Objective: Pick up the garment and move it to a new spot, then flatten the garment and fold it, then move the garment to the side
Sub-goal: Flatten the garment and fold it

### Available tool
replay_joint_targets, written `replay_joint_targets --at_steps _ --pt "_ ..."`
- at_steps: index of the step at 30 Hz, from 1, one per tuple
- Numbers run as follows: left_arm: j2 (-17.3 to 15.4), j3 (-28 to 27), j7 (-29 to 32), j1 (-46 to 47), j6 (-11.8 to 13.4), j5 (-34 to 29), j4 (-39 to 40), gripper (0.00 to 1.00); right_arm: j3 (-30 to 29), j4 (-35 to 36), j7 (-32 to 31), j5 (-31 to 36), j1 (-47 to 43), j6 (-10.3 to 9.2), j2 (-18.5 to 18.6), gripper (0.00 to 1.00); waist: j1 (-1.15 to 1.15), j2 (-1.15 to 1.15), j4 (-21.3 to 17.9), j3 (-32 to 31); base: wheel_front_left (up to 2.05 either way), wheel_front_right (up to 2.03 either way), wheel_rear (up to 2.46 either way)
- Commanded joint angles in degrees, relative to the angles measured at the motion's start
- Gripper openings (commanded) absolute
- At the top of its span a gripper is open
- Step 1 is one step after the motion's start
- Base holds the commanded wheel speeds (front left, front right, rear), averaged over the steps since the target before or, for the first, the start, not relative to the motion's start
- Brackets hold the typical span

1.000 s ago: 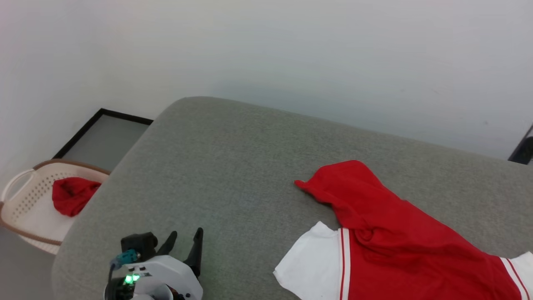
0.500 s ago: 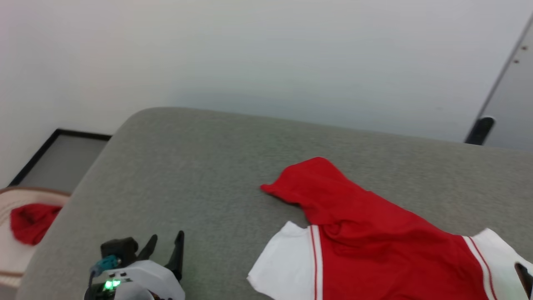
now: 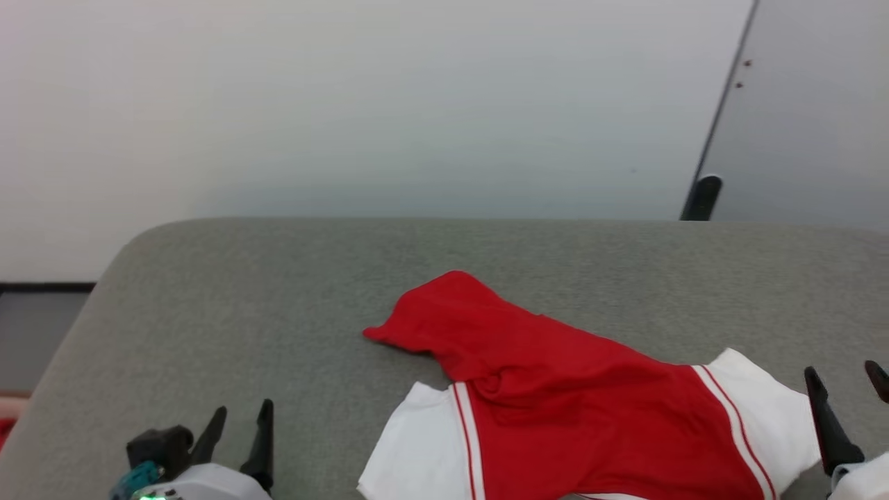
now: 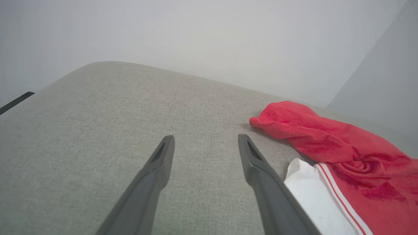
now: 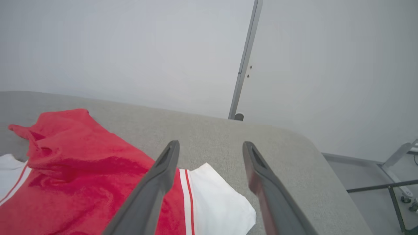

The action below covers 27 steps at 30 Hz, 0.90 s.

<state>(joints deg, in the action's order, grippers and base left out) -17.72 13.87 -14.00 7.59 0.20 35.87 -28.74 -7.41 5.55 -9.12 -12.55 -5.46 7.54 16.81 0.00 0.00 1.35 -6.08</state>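
The garment [image 3: 555, 396], a red T-shirt with white sleeves and red-white stripe trim, lies crumpled on the grey cushioned surface [image 3: 278, 305], its red body bunched toward the back. My left gripper [image 3: 239, 422] is at the lower left, open and empty, well left of the shirt's white sleeve [image 3: 410, 451]. In the left wrist view the garment [image 4: 343, 153] lies to the right of the open left gripper [image 4: 204, 141]. My right gripper [image 3: 844, 378] is at the lower right, open, beside the other white sleeve. In the right wrist view the right gripper [image 5: 210, 147] stands open above the garment [image 5: 81, 173], holding nothing.
A pale wall rises behind the surface. A grey door panel with a dark edge [image 3: 701, 198] stands at the back right. A dark-framed floor strip [image 3: 42, 286] shows at the far left. A metal frame on wheels [image 5: 398, 182] is off the surface's right end.
The head camera has swung right, so the basket has nearly left the picture and the right gripper has come in. The right gripper has opened; the garment lies free of it.
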Motion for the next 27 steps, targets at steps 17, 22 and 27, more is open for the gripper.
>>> replay_joint_targets --at_steps 17,22,27 --pt "-0.7 0.4 4.6 -5.2 -0.8 0.0 7.5 1.00 -0.5 5.8 5.7 4.2 -3.2 -0.07 -6.0 1.00 0.00 0.00 -9.4 1.2 0.00 0.00 0.00" --pt "-0.8 2.5 19.7 -4.3 0.0 4.4 8.0 1.00 -1.5 5.7 5.0 3.8 -3.4 -0.07 -6.1 1.00 0.00 0.00 -11.2 1.9 0.00 0.00 0.00" --pt "-2.5 3.4 36.2 -3.2 4.3 8.4 10.5 1.00 -1.6 5.5 4.7 3.5 -3.4 -0.07 -6.8 1.00 0.00 0.00 -11.8 2.2 0.00 0.00 0.00"
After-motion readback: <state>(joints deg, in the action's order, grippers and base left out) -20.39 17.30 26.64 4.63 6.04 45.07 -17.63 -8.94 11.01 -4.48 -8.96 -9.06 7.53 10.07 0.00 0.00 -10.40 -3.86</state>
